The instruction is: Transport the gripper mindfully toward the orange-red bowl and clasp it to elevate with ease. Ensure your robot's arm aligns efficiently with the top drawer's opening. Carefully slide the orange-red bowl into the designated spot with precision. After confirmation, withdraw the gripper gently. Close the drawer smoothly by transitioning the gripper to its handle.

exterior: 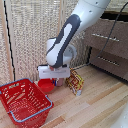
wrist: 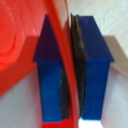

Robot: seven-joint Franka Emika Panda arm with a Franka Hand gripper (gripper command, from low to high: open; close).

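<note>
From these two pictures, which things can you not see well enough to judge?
- Exterior view: the end effector covers part of the orange-red bowl, so the grip is hidden there.
- Wrist view: only the bowl's rim between the blue fingers and part of its body show; the rest is cut off by the picture's edges.
- Exterior view: the label on the box is too blurred to read.
- Exterior view: the top drawer is partly behind the robot's arm; whether it stands open is unclear.

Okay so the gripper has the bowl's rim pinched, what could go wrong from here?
The gripper holds the orange-red bowl only by its thin rim, so it may tilt or slip when lifted. The red basket sits right beside the bowl and could be bumped. The top drawer looks shut, so the bowl may have nowhere to go.
</note>
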